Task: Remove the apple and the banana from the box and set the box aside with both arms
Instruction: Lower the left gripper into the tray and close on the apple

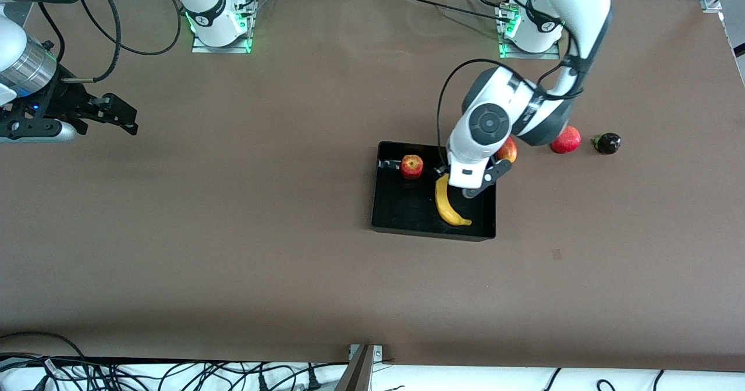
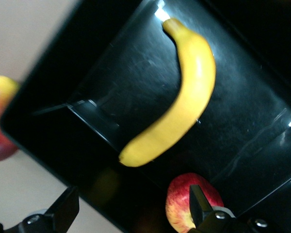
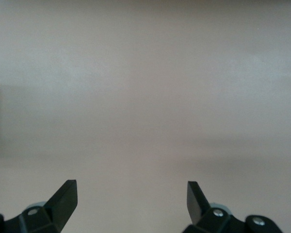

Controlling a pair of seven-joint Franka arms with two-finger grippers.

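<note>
Left gripper point(image 1: 472, 188) hangs wide open and empty over the box point(image 1: 384, 205), above the banana point(image 1: 449, 206). Apple point(image 1: 411, 166) and banana both lie inside, so nothing is done. Right gripper point(image 1: 119, 114) waits wide open over bare surface point(image 1: 233, 234).

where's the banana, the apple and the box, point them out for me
banana point(image 1: 447, 205), front view, on the middle of its yellow curve.
apple point(image 1: 412, 166), front view, on its red side just below the dimple.
box point(image 1: 432, 232), front view, on the black wall nearest the front camera.
</note>
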